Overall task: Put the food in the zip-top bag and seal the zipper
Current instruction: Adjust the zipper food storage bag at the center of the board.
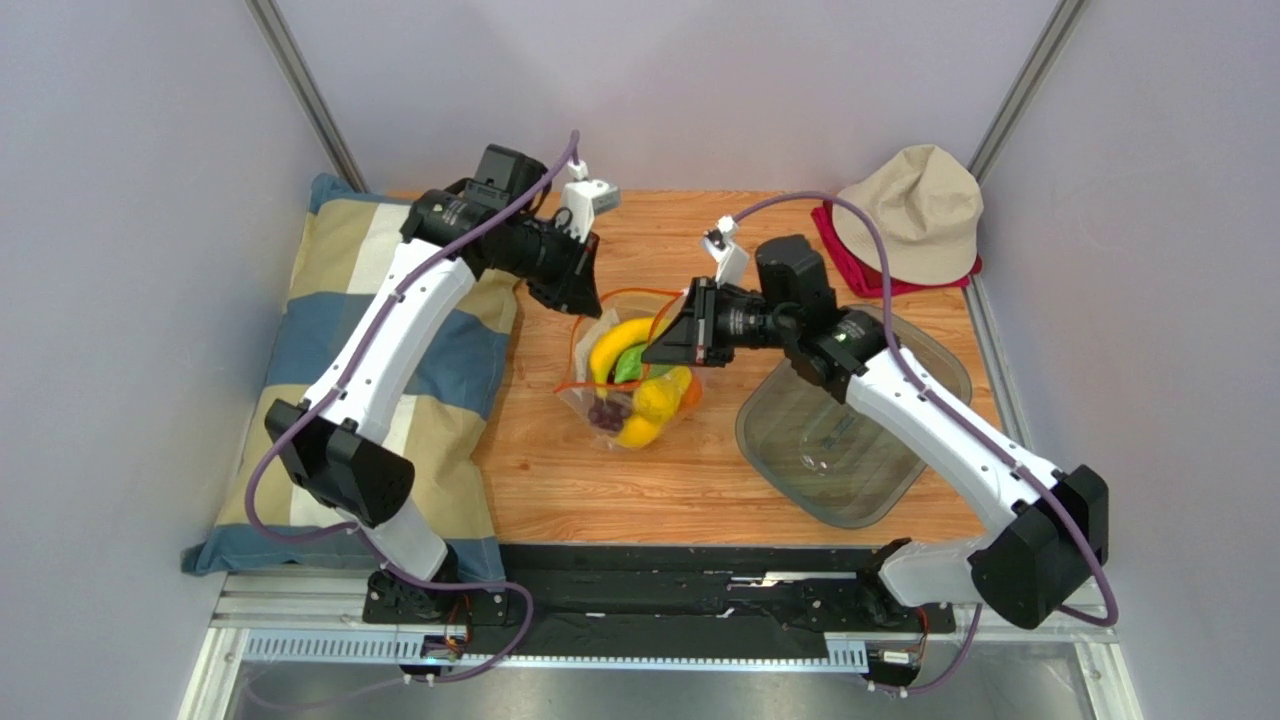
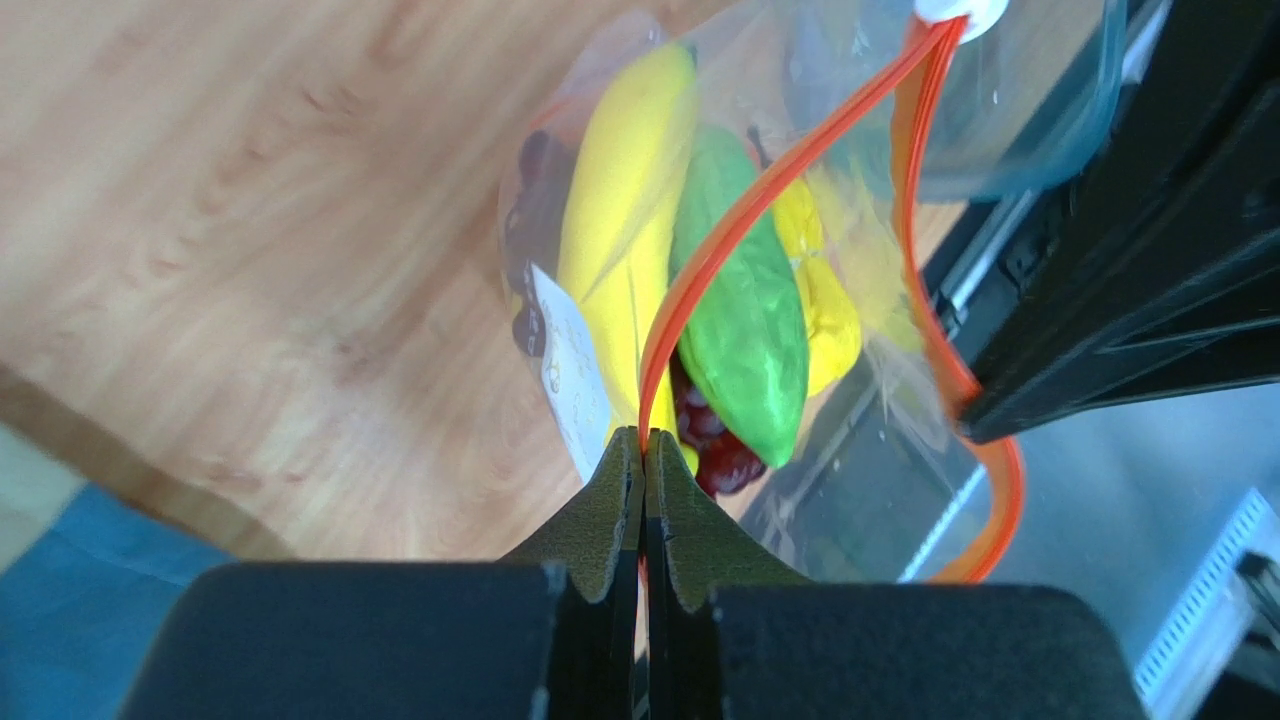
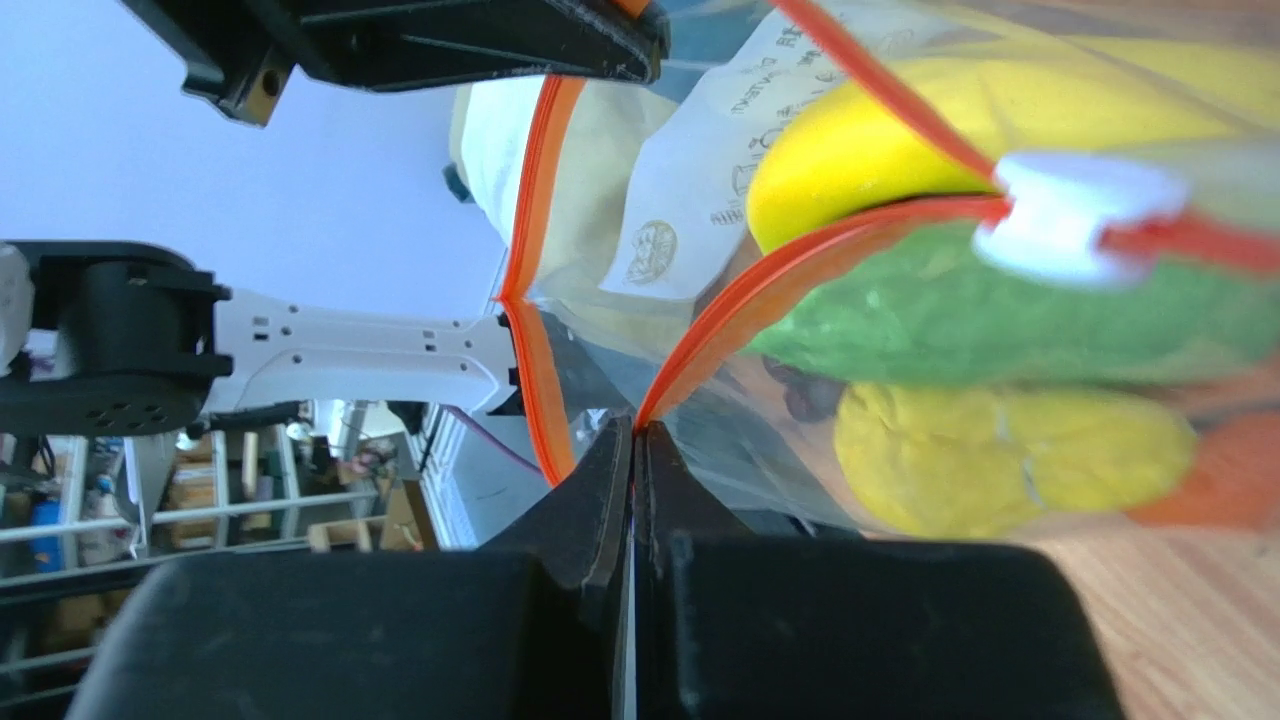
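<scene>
Two arms: both reach in over the wooden table (image 1: 601, 488) and meet at the centre of the overhead view.
Left gripper (image 2: 643, 450): fingers pressed tight together, pinching the zipper (image 2: 751, 203) at the bottom centre of its wrist view.
Right gripper (image 3: 634, 443): fingers likewise pressed together on the orange-red strip, at the bottom centre of its own view.
Zip-top bag (image 1: 631, 393): in the middle of the overhead view, between the two grippers. I cannot tell whether its bottom rests on the wood.
Zipper tracks: in the left wrist view one runs from the fingertips up to the top right and the other bows out along the right side. The two stand apart, so the mouth gapes.
Slider (image 3: 1070, 210): small and white, at the upper right of the right wrist view, sitting on the strip.
Label (image 3: 706, 165): white, printed, on the bag wall at top centre of the same view.
Food: all that I can see lies inside the bag.
Banana (image 2: 631, 195): yellow, upper centre, touching the green piece (image 2: 744, 330) on its right.
Yellow piece (image 3: 992, 450): lower right, just under the green one.
Grape bunch (image 2: 724, 458): dark, just below the green piece.
Tray (image 1: 842, 443): grey and translucent, right of centre under the right arm.
Hat (image 1: 909, 210): beige, upper right.
Pillow (image 1: 361, 375): blue and beige, left side.
</scene>
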Controlling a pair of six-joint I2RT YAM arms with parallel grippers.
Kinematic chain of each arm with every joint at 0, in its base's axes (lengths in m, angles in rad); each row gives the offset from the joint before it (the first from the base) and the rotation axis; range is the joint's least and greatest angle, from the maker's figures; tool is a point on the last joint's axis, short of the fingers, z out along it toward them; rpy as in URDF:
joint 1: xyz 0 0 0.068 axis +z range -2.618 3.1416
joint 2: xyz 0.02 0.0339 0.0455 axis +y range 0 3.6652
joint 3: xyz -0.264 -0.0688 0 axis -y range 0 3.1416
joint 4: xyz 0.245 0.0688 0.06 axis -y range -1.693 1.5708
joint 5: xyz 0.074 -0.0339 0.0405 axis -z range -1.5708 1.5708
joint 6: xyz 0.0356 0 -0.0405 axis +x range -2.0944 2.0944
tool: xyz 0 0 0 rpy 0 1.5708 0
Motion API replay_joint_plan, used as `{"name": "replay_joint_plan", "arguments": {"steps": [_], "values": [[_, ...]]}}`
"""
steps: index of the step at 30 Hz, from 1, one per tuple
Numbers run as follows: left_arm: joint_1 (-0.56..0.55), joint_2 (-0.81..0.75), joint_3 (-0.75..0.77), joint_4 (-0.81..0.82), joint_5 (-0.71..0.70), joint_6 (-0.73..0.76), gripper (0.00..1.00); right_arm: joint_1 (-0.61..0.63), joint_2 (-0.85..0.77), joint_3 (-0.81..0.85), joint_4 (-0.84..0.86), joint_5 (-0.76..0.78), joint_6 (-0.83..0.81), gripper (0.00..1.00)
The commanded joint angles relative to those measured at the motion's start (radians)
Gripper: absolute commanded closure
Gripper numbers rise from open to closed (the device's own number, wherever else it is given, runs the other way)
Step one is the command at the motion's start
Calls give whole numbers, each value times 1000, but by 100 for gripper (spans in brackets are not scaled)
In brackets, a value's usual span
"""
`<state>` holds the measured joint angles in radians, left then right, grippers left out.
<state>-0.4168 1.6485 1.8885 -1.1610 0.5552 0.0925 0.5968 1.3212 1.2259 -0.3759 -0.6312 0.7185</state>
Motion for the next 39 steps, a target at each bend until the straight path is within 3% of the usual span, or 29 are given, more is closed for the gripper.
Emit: {"name": "replay_joint_plan", "arguments": {"steps": [1, 9, 12, 14, 19, 25, 30, 36, 39], "values": [[0, 42, -92, 44, 145, 47, 98, 52, 45, -77, 169, 131, 157, 100], [0, -45, -256, 193, 262, -63, 87, 72, 44, -151, 200, 264, 148, 100], [-2, -75, -287, 204, 313, -82, 78, 69, 36, -152, 193, 291, 142, 100], [-7, -93, -299, 204, 322, -86, 68, 67, 33, -151, 193, 303, 142, 100], [-46, -130, -350, 198, 257, -59, 46, 60, 24, -135, 180, 324, 130, 100], [-114, -142, -374, 213, 108, -53, 37, 57, 29, -141, 186, 335, 142, 100], [-171, -177, -439, 260, -18, -71, 36, 52, 30, -138, 187, 338, 174, 100], [-198, -188, -467, 294, -113, -76, 51, 52, 24, -144, 190, 343, 187, 100], [-212, -177, -442, 282, -147, -85, 50, 52, 27, -151, 190, 355, 205, 100]]}}
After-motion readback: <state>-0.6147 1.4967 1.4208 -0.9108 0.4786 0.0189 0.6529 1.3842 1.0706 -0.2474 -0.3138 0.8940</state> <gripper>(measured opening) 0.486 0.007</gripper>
